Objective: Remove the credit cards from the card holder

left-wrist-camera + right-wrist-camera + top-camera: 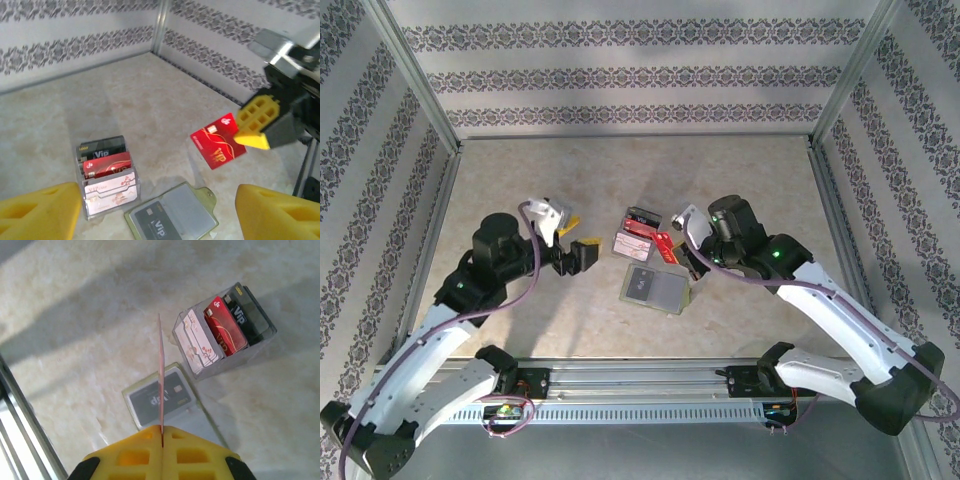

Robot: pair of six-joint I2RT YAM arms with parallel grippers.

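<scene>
**A:** Entry one, the red card?

**B:** Red card [216, 147]: out of the holder. It is pinched along one edge by the closed fingers of the right gripper [162, 432] and held in the air over the tabletop [125, 100], right of centre. I count it as removed but not yet set down.

**A:** Entry two, the dark grey card?

**B:** Dark grey card [152, 223]: it lies in the card holder [190, 202]. The holder is spread open and flat on the tabletop, on the near side of a clear box [107, 200]. This card is yet to be drawn out, so I judge the task about half done.

**A:** Left gripper?

**B:** Left gripper [579, 232]: the fingers are spread wide with nothing between them. It sits left of the holder, not touching it.

**A:** Does the clear box count?

**B:** No. It carries black, red and pale patterned cards stood in rows, and it is no part of the task.

**A:** What do the views add to one another?

**B:**
- **Left wrist view:** it shows the red card's printed face and where the right fingers bite it. It also shows the holder's pale inside, with the grey card at its near-left end.
- **Right wrist view:** the same red card is reduced to a thin line, edge-on. The fingers are pressed shut on it, and the open holder lies below and beyond.
- **Top view:** it places both arms at once, left gripper and right gripper on either side of the holder, with the clear box on the holder's far side.
</scene>
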